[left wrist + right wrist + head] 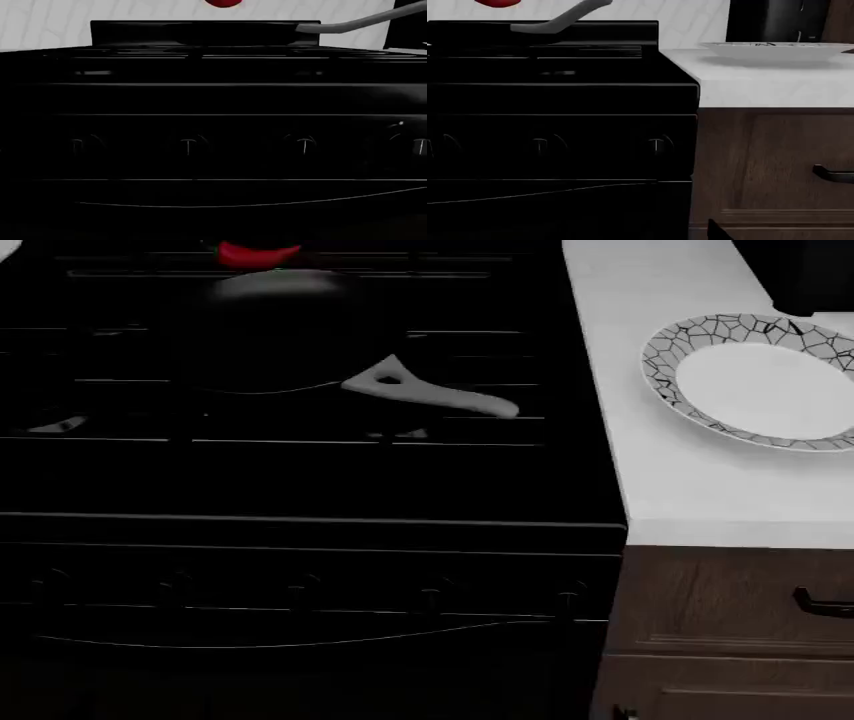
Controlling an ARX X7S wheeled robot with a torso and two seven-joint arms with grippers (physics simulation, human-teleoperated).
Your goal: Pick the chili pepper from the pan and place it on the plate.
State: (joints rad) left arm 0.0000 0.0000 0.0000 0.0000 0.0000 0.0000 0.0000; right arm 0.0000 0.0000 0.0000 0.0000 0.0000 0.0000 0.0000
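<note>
Chili pepper [256,254] above pan [287,335]; plate [761,380] rim patterned

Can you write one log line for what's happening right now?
chili pepper: in the air above pan on stove | plate: empty, on counter | grippers: not in view | pick: not started

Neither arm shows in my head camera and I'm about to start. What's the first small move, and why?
Probably raise the left arm up and forward toward the pan. The chili pepper hangs in the air above the pan, at the stove's left, while both wrist cameras sit low facing the stove front and knobs. The plate waits empty on the counter to the right. No fingers are in view, so their state is unknown.
</note>
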